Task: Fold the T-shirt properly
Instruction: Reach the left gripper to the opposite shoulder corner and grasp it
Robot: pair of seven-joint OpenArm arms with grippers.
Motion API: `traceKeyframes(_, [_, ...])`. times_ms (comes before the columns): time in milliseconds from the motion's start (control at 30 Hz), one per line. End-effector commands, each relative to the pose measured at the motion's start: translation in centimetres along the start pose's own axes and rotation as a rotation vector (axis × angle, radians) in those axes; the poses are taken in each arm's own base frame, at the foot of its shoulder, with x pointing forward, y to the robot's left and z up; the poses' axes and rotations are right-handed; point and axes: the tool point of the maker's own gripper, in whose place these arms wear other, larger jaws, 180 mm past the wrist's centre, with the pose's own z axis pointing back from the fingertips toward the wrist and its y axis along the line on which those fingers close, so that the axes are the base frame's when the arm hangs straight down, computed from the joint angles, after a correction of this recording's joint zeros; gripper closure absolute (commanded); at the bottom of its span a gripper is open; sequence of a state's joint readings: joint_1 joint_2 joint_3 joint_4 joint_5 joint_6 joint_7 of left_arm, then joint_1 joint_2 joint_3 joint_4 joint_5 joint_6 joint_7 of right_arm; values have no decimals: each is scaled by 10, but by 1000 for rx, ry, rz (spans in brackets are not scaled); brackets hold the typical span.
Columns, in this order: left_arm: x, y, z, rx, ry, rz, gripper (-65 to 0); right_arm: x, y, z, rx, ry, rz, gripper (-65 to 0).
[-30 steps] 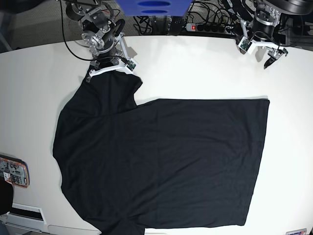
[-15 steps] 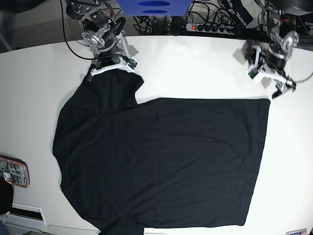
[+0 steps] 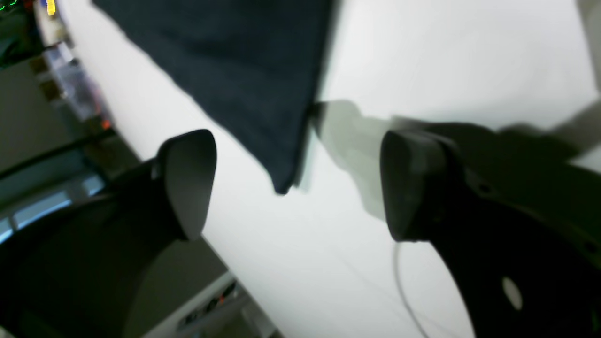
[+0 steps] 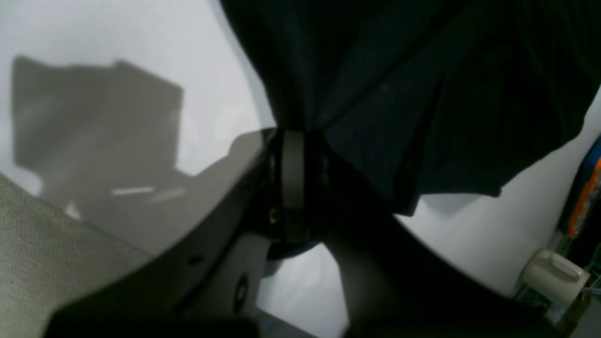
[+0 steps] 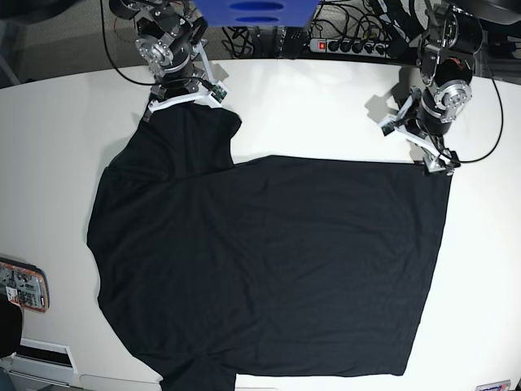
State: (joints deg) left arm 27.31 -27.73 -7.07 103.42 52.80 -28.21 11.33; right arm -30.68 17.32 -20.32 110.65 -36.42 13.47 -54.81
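Broadly, the white table [image 5: 326, 114] carries the T-shirt [image 5: 269, 269], a plain black short-sleeved garment spread nearly flat and covering most of the surface, with one sleeve drawn toward the far edge and the hem side toward the base view's right. Its matte fabric judges as light, soft and limp: it should drape and wrinkle rather than hold shape, so corners, hem ends and sleeve ends are the sensible places to take hold, lifted in pairs to keep an edge taut. The right tool [image 4: 293, 188] is clamped on a bunched fold of the sleeve, cloth gathering into pleats at the closed jaws in its wrist view. The left tool [image 3: 296, 188] stands with jaws spread wide, the hem corner [image 3: 281, 185] lying between its fingers [image 3: 188, 183] but touched by neither; in the base view it hangs at the shirt's far hem corner [image 5: 446, 169]. Compared with half a second earlier, the left arm has swung in from beside the corner to sit right at it, and the right tool has drawn the sleeve slightly farther up the table.
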Motion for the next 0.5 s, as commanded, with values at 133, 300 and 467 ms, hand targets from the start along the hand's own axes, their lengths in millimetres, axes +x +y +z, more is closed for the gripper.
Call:
traceKeyframes(133, [-19, 20, 1, 35, 35, -59, -498, -4, 5, 2, 26, 13, -1, 0])
traceKeyframes(300, [-42, 14, -5, 1, 81, -97, -498, -4, 5, 2, 26, 13, -1, 0])
traceKeyframes(467, [-59, 2, -15, -43, 122, -91, -498, -4, 5, 2, 26, 13, -1, 0])
